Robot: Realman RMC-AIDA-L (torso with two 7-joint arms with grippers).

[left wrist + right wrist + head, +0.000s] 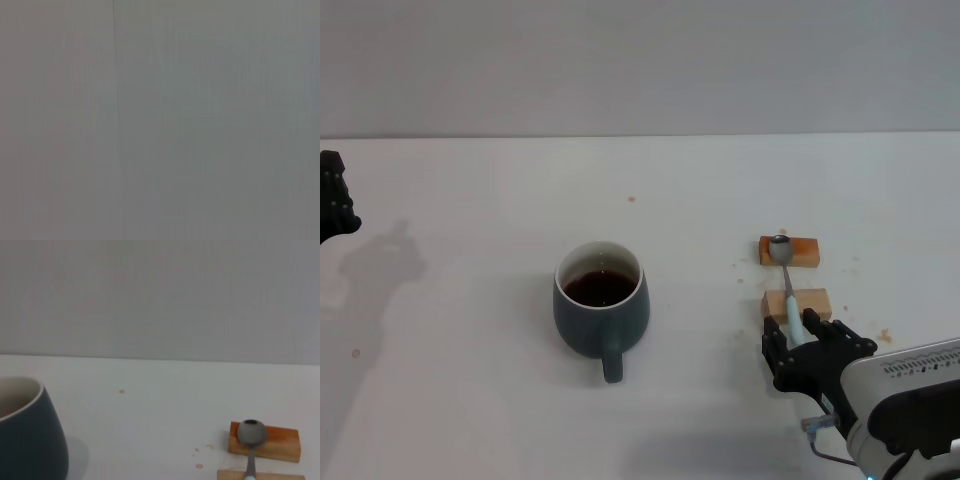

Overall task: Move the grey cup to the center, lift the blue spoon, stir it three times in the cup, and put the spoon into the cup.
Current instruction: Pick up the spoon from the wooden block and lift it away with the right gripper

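Observation:
The grey cup [601, 309], holding dark liquid, stands mid-table with its handle toward me; the right wrist view shows it [30, 440] at the edge. The blue spoon [788, 290] lies across two wooden blocks to the cup's right, its metal bowl [251, 432] on the far block and its pale handle pointing toward me. My right gripper [807, 350] sits low at the handle's near end, open, with a finger on each side of the handle tip. My left gripper [332, 198] hangs at the far left edge, away from everything.
The far wooden block [802, 250] is orange-stained; the near block [812, 300] is paler. Small brown spots [631, 199] dot the white table. The left wrist view shows only a plain grey surface.

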